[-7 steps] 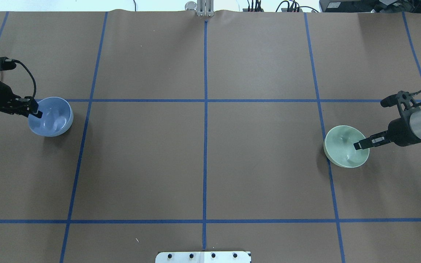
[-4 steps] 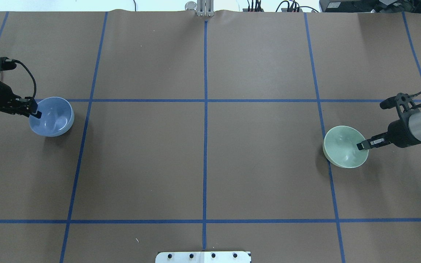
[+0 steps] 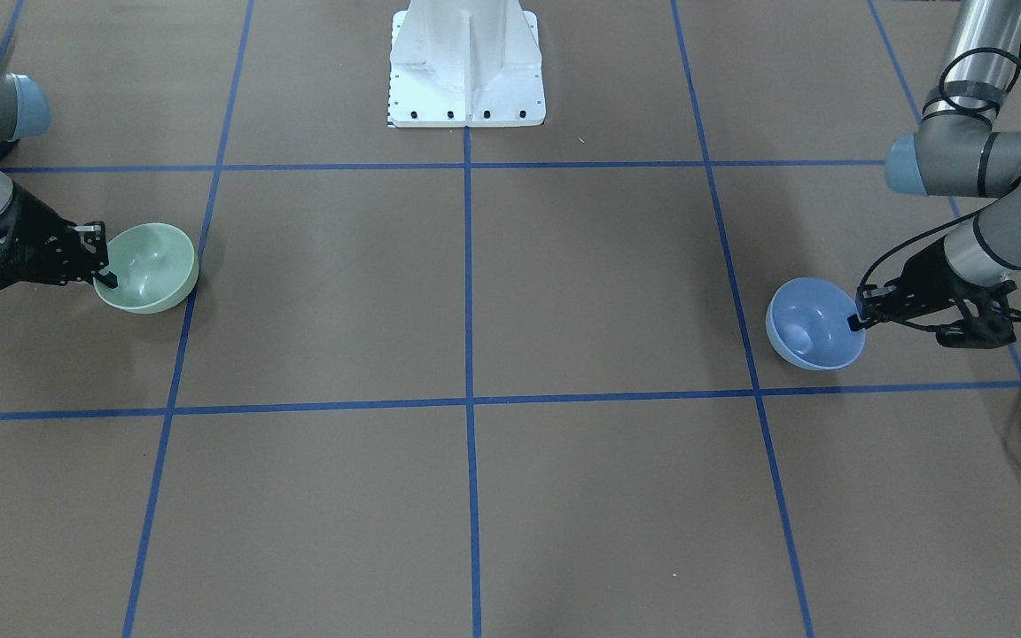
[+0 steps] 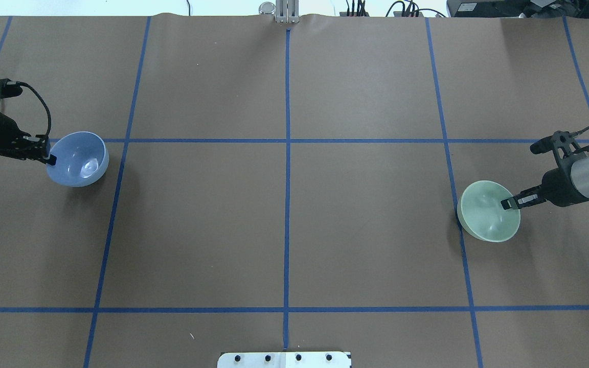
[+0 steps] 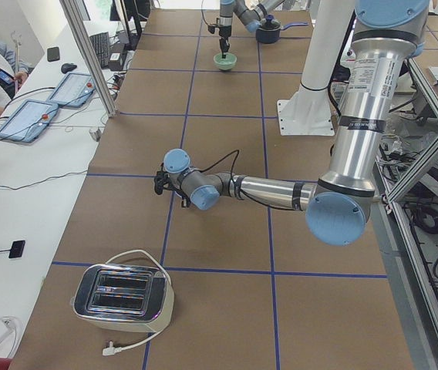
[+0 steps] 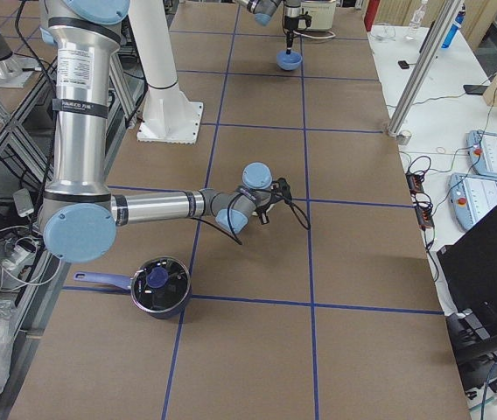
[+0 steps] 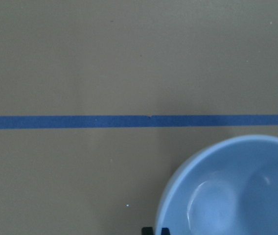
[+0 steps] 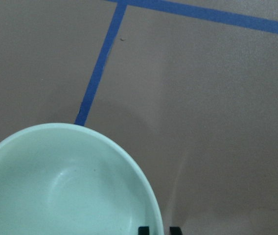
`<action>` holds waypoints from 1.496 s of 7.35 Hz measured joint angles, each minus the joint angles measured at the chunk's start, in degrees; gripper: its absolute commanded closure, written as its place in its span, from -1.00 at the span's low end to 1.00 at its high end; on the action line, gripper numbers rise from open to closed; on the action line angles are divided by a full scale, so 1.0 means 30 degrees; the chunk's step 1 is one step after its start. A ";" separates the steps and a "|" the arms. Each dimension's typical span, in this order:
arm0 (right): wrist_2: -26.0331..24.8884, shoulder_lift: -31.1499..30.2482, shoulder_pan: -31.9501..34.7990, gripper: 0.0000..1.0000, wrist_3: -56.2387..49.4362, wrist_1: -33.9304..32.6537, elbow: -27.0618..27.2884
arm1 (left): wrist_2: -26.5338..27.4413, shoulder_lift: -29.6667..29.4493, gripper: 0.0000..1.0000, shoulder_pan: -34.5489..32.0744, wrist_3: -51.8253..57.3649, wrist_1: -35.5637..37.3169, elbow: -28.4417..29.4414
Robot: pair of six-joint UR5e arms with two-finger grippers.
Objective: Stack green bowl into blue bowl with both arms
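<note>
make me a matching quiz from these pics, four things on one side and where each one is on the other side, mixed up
Things:
1. green bowl
2. blue bowl
3. toaster
4. lidded pot

Places:
A. rim pinched by the left gripper
B. on the table, at the end on the robot's left
C. rim pinched by the right gripper
D. on the table, at the end on the robot's right

Pairs: 1-C, 2-A, 3-B, 4-D
</note>
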 measured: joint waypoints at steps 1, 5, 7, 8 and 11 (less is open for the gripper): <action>0.0072 0.0035 0.0015 0.69 -0.0041 -0.0001 0.0058 | -0.0010 -0.0005 1.00 0.0016 -0.0872 -0.0376 -0.0008; 0.1453 0.0566 0.0919 0.70 -0.0037 -0.0165 0.0179 | -0.0125 -0.0740 1.00 0.0012 -0.2658 -0.0785 -0.0368; 0.2149 0.1228 0.1644 0.70 -0.0030 -0.0992 0.0189 | -0.0084 -0.1660 1.00 0.0456 -0.4693 -0.0717 -0.0893; 0.2245 0.2000 0.1866 0.70 -0.0024 -0.2133 0.0312 | 0.0009 -0.2230 1.00 0.1069 -0.6105 -0.0674 -0.1277; 0.2254 0.4932 0.1983 0.69 -0.0010 -0.7069 0.1463 | 0.1276 -0.4312 1.00 0.3657 -0.8444 0.2298 -0.3284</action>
